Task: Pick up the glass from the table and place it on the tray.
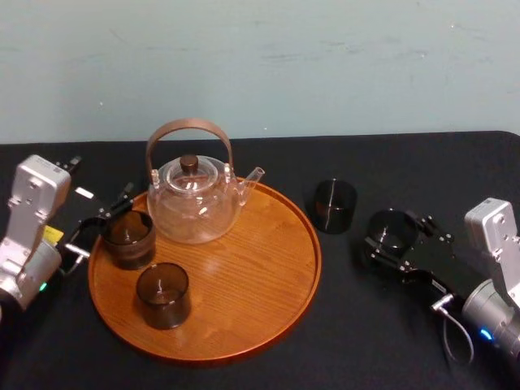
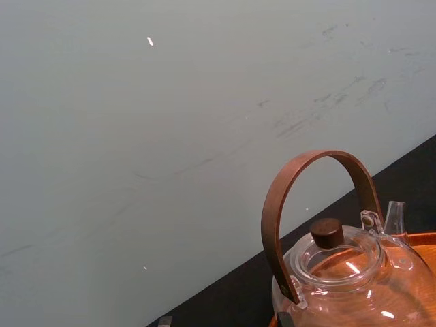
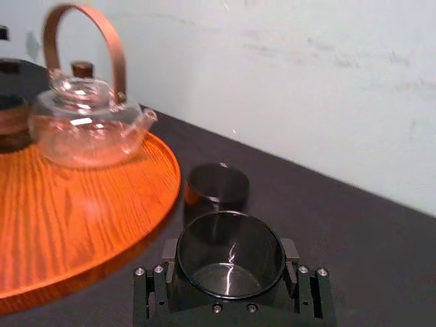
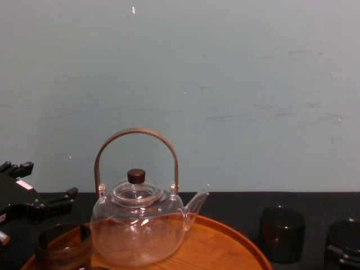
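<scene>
A dark glass (image 1: 391, 228) (image 3: 230, 269) sits between the fingers of my right gripper (image 1: 393, 237) (image 3: 230, 249), just above the black table to the right of the tray. In the right wrist view both fingers touch its sides, so the gripper is shut on it. The round orange-brown wooden tray (image 1: 268, 284) (image 3: 61, 225) (image 4: 236, 239) lies at mid-table. My left gripper (image 1: 101, 224) is at the tray's left edge, fingers spread, beside a dark glass (image 1: 127, 238) (image 4: 63, 245) that stands on the tray.
A clear glass teapot (image 1: 193, 199) (image 2: 340, 272) (image 3: 85, 122) (image 4: 138, 228) with a brown handle stands at the tray's back. Another dark glass (image 1: 162, 295) stands on the tray's front left. One more dark glass (image 1: 335, 205) (image 3: 216, 186) (image 4: 282, 233) stands on the table between the tray and my right gripper.
</scene>
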